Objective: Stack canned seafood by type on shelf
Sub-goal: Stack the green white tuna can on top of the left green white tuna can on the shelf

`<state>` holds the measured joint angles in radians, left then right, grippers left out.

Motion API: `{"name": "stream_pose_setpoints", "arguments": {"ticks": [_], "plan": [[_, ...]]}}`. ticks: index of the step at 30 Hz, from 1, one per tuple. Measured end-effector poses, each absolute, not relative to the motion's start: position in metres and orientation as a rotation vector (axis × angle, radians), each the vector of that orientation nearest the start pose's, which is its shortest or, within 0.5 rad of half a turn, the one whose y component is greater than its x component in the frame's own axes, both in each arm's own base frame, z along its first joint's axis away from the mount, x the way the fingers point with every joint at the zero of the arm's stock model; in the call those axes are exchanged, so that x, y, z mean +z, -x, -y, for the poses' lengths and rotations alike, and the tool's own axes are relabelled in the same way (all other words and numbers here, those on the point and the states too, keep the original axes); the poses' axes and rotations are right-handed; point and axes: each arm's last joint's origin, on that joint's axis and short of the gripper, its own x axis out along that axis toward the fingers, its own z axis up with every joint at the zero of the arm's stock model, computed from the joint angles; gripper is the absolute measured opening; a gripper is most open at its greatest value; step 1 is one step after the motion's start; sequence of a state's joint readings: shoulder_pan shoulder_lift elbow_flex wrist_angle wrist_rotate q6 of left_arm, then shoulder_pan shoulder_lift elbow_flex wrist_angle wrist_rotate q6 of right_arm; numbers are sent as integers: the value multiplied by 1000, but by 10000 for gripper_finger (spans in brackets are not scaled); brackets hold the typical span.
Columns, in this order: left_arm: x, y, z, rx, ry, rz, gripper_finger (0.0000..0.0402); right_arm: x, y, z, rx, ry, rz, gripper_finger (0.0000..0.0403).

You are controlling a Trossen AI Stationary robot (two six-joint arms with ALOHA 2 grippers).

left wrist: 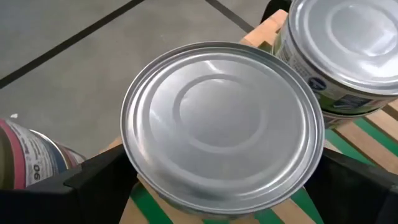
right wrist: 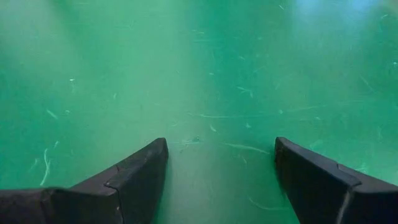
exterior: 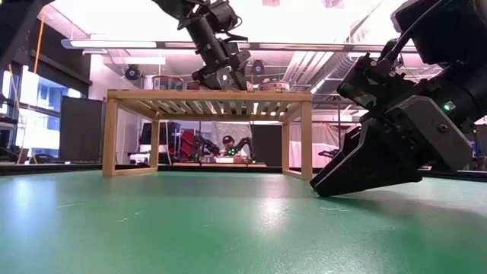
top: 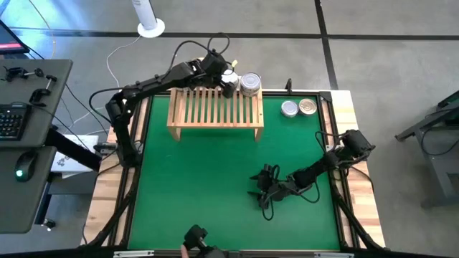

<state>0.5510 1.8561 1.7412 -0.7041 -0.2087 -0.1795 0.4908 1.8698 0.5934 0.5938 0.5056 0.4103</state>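
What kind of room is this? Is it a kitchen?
Probably not a kitchen; more likely a robotics lab or workshop. Two robot arms work over a green mat with a wooden shelf, a desk beside it holds a keyboard and mouse, and the floor is bare concrete.

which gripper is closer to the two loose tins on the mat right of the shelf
Right. The right gripper rests open on the green mat, nearer the two loose tins. The left gripper is over the shelf's back right corner, fingers either side of a silver tin.

Green mat (top: 208,186), wooden shelf (top: 215,107) carrying tins (top: 250,84), two tins (top: 298,108) beside it
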Motion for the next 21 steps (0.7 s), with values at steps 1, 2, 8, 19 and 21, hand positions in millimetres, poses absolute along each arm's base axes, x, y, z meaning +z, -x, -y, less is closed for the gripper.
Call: {"name": "stream_pose_setpoints", "arguments": {"ticks": [1,2,8,19,21], "plan": [[318,-346,-220,790,304,-760,399,80,-270,-128,-136,-72,-582,291],[318,-347,-220,790,303,-757,399,80,-270,-128,-136,-72,-582,291],[320,-350,-216,776,291,-745,400,80,-270,-128,-136,-72,-582,291],[322,-351,-211,804,271,-740,400,80,-270,-128,-136,-72,-582,291],[324,-351,-210,819,261,-734,400,80,-270,-128,-135,-72,-582,291]]}}
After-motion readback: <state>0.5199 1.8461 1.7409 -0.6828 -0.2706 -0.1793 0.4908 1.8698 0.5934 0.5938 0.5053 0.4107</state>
